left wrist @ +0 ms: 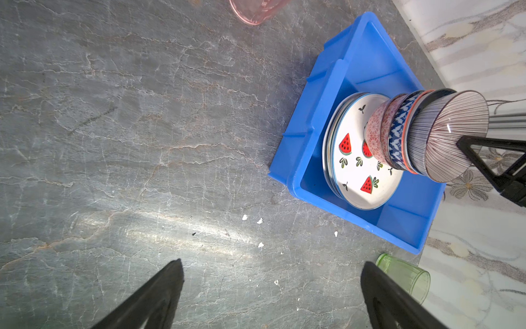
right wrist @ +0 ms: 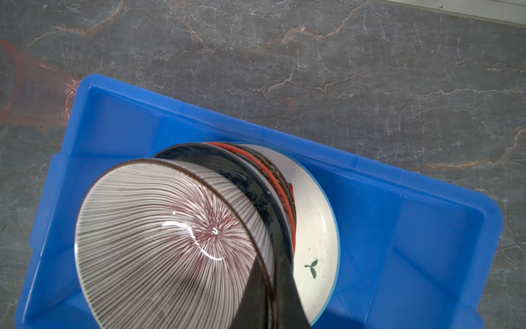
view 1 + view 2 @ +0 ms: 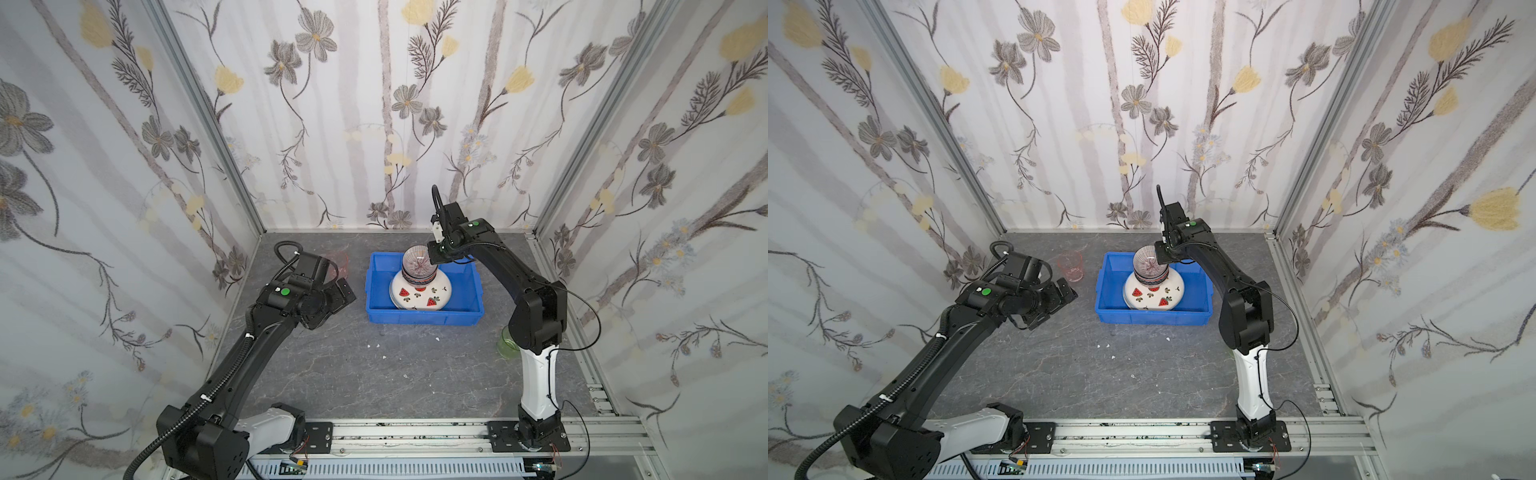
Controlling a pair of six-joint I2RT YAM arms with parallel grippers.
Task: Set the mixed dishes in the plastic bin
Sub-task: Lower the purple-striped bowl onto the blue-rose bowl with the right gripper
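**Loading the bin, late stage.** Nearest the onlooker, on the grey tabletop (image 3: 374, 374), a green cup (image 3: 508, 343) sits beside the right arm's elbow, well apart from the bin. Further in, the left gripper (image 3: 331, 306) hangs over the tabletop to the left of the bin, its jaws spread wide and empty.

At mid-depth sits the blue bin (image 3: 415, 317). Inside it lies a stack of plates topped by the watermelon plate (image 3: 419, 297), and on that plate stands a nested tower of bowls (image 1: 395, 136). The striped bowl (image 3: 417, 259) crowns the tower and appears seated in the dark bowl beneath it. The right gripper (image 3: 433, 261) reaches in from the right, its jaws pressed together on the striped bowl's rim. Farthest back, a pink cup (image 3: 1070, 266) stands on the tabletop near the bin's left wall.

The step in hand appears to be setting this bowl on the tower. The next move calls for parting the jaws and lifting straight up, so that the tall tower is not nudged. The two cups are not yet in the bin.
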